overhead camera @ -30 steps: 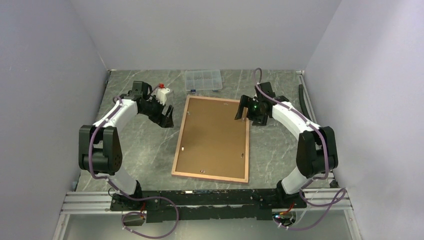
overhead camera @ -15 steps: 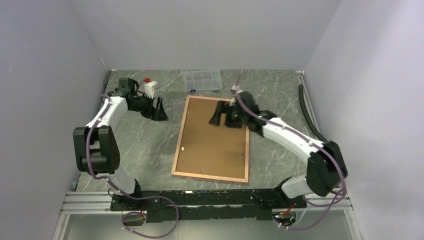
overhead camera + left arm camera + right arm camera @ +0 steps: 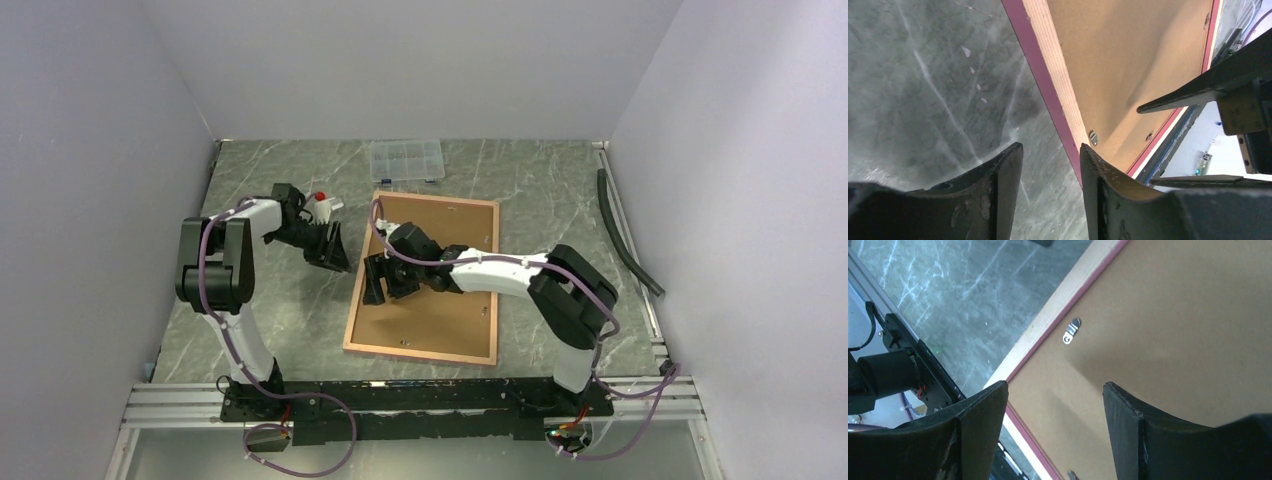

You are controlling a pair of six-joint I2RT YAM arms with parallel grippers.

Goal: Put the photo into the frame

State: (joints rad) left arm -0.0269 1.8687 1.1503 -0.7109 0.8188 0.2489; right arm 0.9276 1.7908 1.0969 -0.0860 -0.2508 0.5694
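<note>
The frame [image 3: 418,351] lies back side up on the table, its wood-brown rim around a plain brown backing board [image 3: 445,315]. The photo is not in view. My left gripper [image 3: 335,250] is open and empty, low over the table just left of the frame's upper left edge; its wrist view shows the frame's pink-edged rim [image 3: 1045,85] beside the gripper [image 3: 1050,160]. My right gripper [image 3: 378,280] is open and empty over the frame's left edge. In its wrist view the gripper [image 3: 1055,390] hovers above the board [image 3: 1173,315] near a small metal clip [image 3: 1072,331].
A small clear plastic compartment box [image 3: 405,160] stands behind the frame. A black hose [image 3: 628,235] lies along the table's right side. The arms' mounting rail [image 3: 400,400] runs along the near edge. Both grippers are close together at the frame's left edge.
My right arm has swung from the frame's upper right corner across the board to its left edge. My left gripper has moved out to the left and come back beside the frame.
</note>
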